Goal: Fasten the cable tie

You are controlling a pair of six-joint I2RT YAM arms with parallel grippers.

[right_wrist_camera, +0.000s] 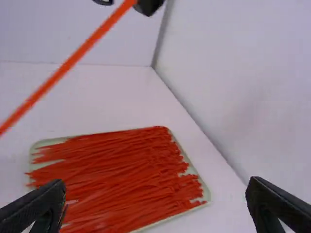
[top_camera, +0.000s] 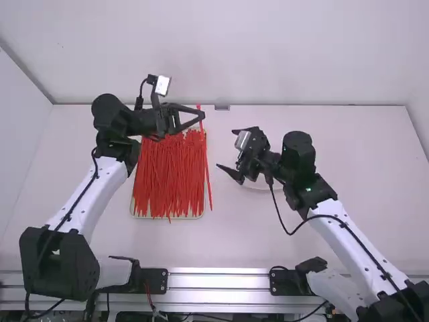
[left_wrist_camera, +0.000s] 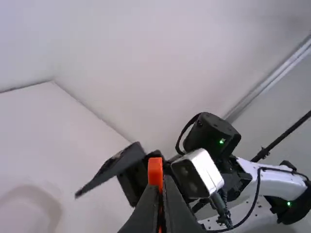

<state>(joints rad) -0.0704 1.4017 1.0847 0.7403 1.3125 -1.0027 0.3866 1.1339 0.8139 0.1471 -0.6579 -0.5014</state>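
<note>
The left gripper, fingers clamped on one cable tie, hangs near the bench's far edge above the tray. The right gripper fingers stand apart.

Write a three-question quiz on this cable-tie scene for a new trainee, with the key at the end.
1. True or false: the left gripper is shut on a single red cable tie lifted off the pile.
2. Pick one. The right gripper is: A) open and empty; B) shut on a tie; C) shut and empty.
3. Fill in: the pile of spare ties lies on a pale ____.

Key: 1 true; 2 A; 3 tray.
</note>
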